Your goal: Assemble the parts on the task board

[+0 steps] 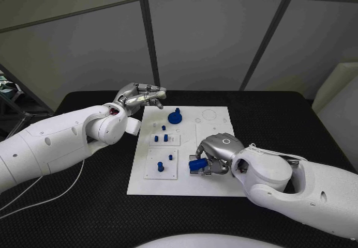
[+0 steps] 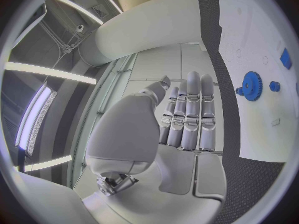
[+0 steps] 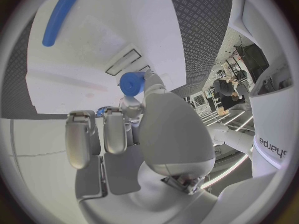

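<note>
Gripping a smooth blue cylinder (image 1: 197, 164) — silver right hand (image 1: 214, 151).

Even, soft overhead light, faint shadows, bright ceiling strips glaring in left wrist view, fisheye bending at rims

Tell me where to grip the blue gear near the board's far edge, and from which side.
Grip the gear by its toothed rim, coming straight down from above. It seems to lie flat on the board, so its flat centre offers little purchase. The left hand hovers nearby holding nothing and looks best placed.
</note>
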